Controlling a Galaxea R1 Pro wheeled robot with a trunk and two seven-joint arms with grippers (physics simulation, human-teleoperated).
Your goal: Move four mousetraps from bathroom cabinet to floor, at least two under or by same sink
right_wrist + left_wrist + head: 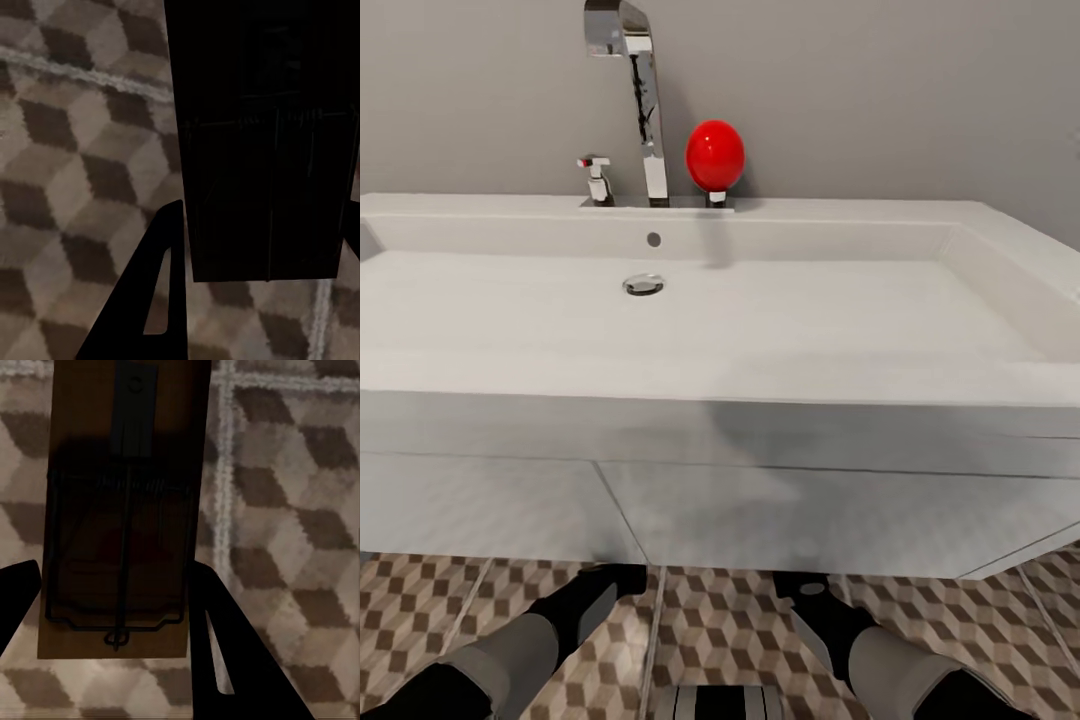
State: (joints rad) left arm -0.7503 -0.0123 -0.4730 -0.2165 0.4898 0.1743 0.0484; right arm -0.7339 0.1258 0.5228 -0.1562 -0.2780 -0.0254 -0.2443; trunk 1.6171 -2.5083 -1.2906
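You are carrying a mousetrap point(120, 510) pinched in the left end effector point(112, 607) and another trap point(266, 142) in the right end effector point(262, 247), so be lowering both flat onto the bathroom floor point(730, 625) close beside the sink point(760, 330) before releasing.

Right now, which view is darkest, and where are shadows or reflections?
Right wrist view is darkest: the trap in the right hand is almost black. In the left wrist view, the trap in the left hand is shaded but readable. In the head view, the tap reflects and the sink front is shadowed.
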